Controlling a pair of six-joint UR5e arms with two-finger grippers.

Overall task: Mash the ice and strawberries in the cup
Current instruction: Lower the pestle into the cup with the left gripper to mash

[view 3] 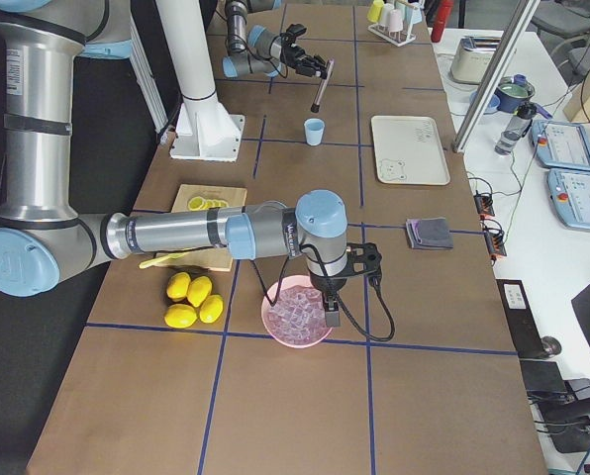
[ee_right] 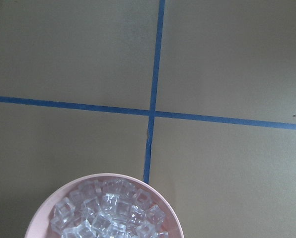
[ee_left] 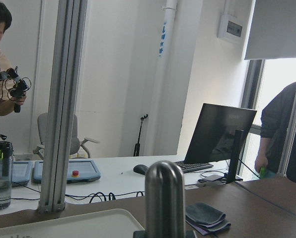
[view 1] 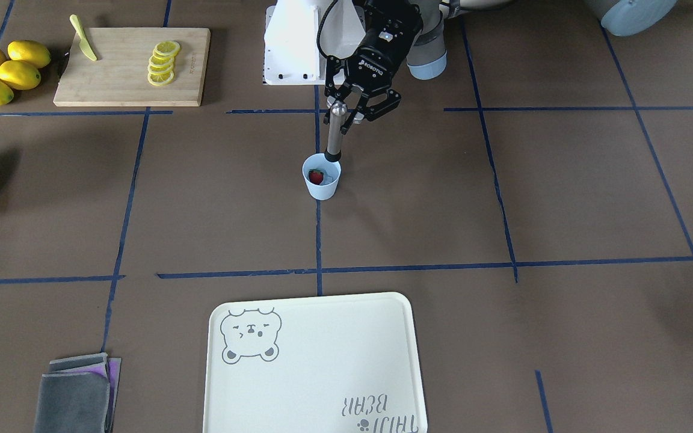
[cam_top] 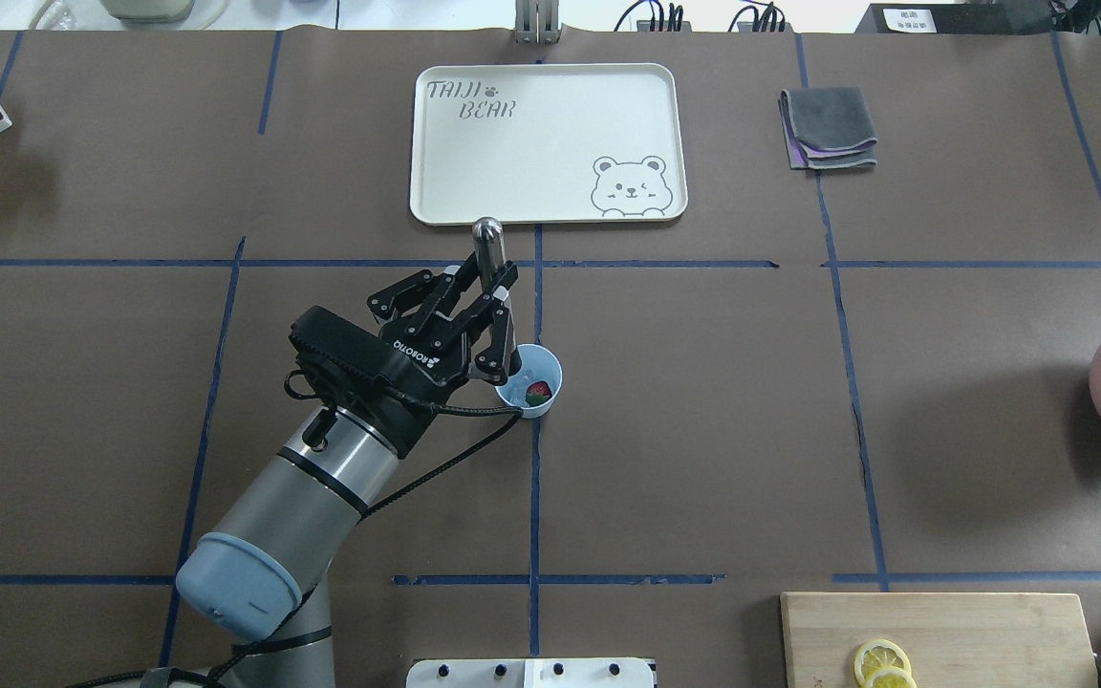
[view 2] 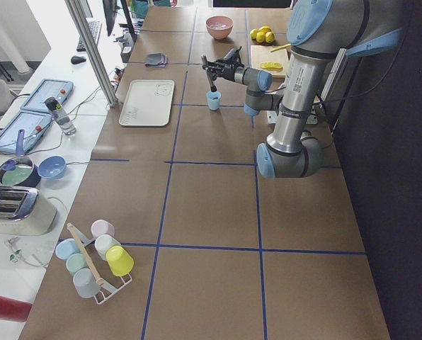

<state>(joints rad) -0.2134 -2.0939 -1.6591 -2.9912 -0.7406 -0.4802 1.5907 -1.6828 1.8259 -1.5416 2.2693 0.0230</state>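
The left gripper [view 1: 341, 114] is closing its fingers [cam_top: 503, 304] on the upper shaft of a metal masher [view 1: 334, 135], gripping it firmly just below the rounded top. The masher is standing nearly upright, with its black lower end hanging just above the cup's rim. The cup is standing upright near the table's middle, on a blue tape line. The strawberry [view 1: 316, 176] is lying inside the cup, below the masher's tip.

The right gripper [view 3: 332, 315] is hanging over the far-right pink bowl [ee_right: 106, 176]. It is open. The ice cubes [ee_right: 106, 215] are filling this bowl; whether any are lying in the cup cannot be told.

A cream tray [cam_top: 550, 143] is lying beyond the cup, and a folded grey cloth [cam_top: 828, 124] is lying to the tray's right.
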